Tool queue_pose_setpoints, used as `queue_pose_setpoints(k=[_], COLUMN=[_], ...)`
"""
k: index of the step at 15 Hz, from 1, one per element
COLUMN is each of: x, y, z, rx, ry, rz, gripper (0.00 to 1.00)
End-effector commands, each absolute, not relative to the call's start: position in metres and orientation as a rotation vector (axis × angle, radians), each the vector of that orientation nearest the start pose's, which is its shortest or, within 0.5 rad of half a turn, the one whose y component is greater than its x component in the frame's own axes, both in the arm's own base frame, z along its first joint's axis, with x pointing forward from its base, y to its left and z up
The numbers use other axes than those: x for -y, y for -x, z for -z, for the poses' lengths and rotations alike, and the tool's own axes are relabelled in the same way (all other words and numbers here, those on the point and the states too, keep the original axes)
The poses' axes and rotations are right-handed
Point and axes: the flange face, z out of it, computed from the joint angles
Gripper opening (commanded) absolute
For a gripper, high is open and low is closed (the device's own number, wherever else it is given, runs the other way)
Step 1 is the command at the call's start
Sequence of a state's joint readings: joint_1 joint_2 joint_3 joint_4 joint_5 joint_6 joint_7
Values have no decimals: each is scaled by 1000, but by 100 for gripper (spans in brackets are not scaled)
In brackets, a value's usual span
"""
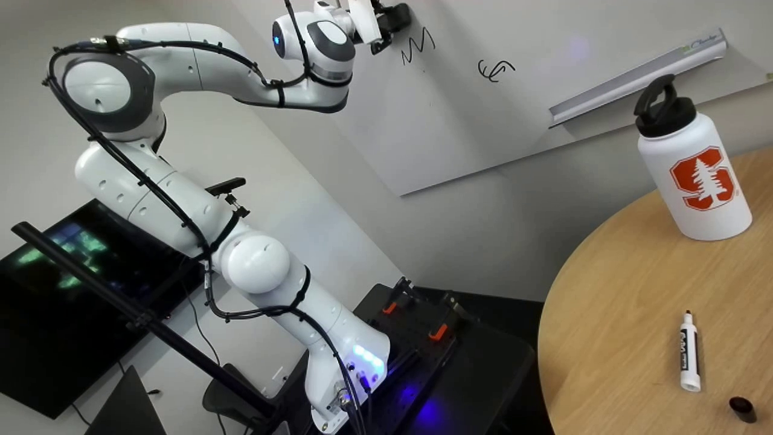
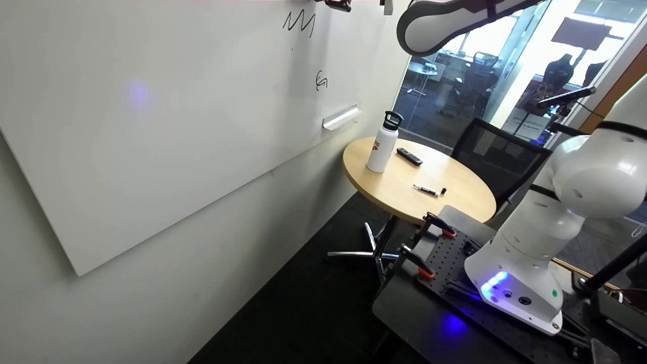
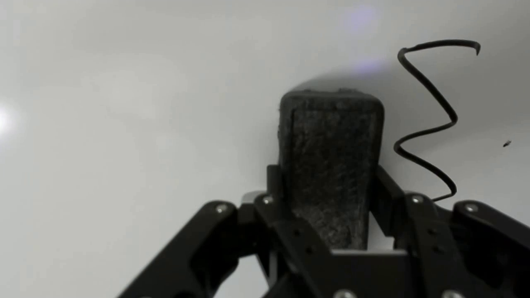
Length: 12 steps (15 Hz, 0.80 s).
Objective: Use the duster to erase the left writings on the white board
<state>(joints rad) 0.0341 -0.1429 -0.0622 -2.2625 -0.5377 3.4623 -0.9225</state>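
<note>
My gripper [image 3: 329,182] is shut on the duster [image 3: 333,140], a dark rectangular block, with a finger on each long side. The gripper [image 1: 381,27] is also at the top of an exterior view. It is beside the left writings [image 1: 421,47], a black zigzag, in front of the white board [image 1: 459,133]. In the wrist view the zigzag [image 3: 455,118] runs to the right of the duster, its lower end hidden by the right finger. The zigzag [image 2: 302,21] also shows in an exterior view, where the gripper is mostly cut off. I cannot tell whether the duster touches the board.
A small curly scribble [image 1: 495,70] is on the board beside the zigzag. A silver rail [image 1: 640,81] sticks out from the board. The round table [image 1: 604,290] bears a white bottle [image 1: 694,175], a marker [image 1: 688,356], its cap [image 1: 742,409] and a remote [image 2: 409,156].
</note>
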Motion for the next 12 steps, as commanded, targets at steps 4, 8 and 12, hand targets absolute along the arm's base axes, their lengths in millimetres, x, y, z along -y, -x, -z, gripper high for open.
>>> queue_pose_setpoints(k=[4, 8, 12], x=[-46, -38, -32], y=[-543, -540, -539], z=[-567, -550, -531], rx=[-1485, -1507, -1541], ry=[-1414, -1438, -1454], rz=[-1219, -1190, -1158], gripper=[28, 28, 28])
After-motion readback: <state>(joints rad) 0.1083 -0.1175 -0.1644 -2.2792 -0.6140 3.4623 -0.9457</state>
